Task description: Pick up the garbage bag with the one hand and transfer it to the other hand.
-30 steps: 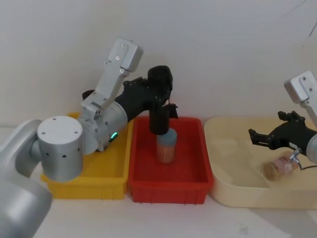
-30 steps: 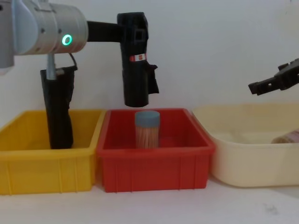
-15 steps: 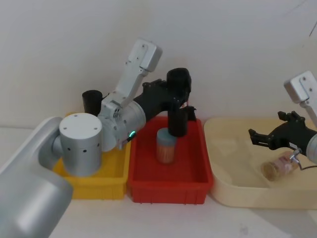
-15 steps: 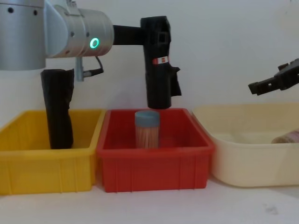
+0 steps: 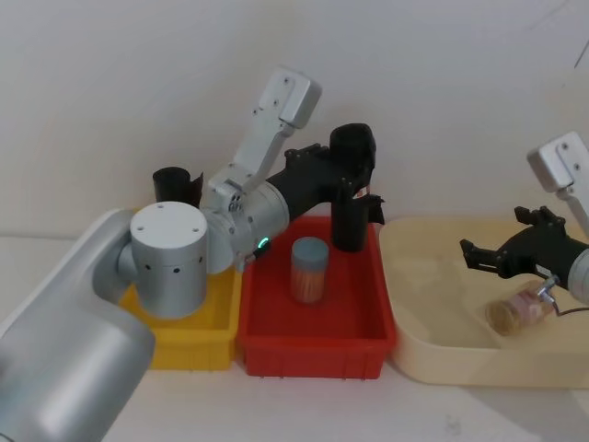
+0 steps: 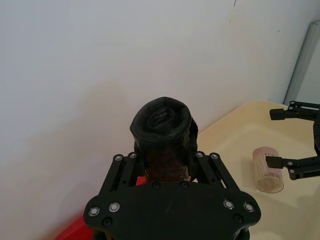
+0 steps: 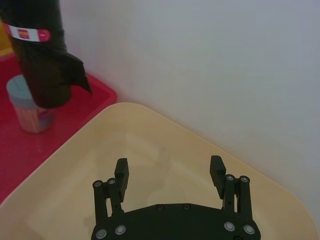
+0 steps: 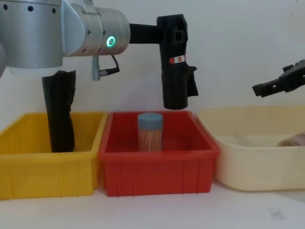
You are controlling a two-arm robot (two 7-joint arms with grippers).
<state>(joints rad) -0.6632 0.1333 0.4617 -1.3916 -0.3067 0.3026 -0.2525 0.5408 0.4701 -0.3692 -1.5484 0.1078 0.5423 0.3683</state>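
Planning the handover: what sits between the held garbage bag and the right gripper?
Nothing: in the chest view, open air separates the garbage bag in the left gripper from the open right gripper.

a plain white wall (image 5: 138,74) rises behind a pale tabletop (image 8: 157,212), all softly and evenly lit.

A robotics test bench: a rectangular yellow plastic bin (image 8: 47,171), a rectangular red plastic bin (image 8: 157,171) and a wide cream plastic tub (image 8: 257,167) lined up on a white tabletop (image 8: 190,210) against a plain white wall (image 8: 238,38), beneath a bulky silver robot arm (image 8: 33,33).
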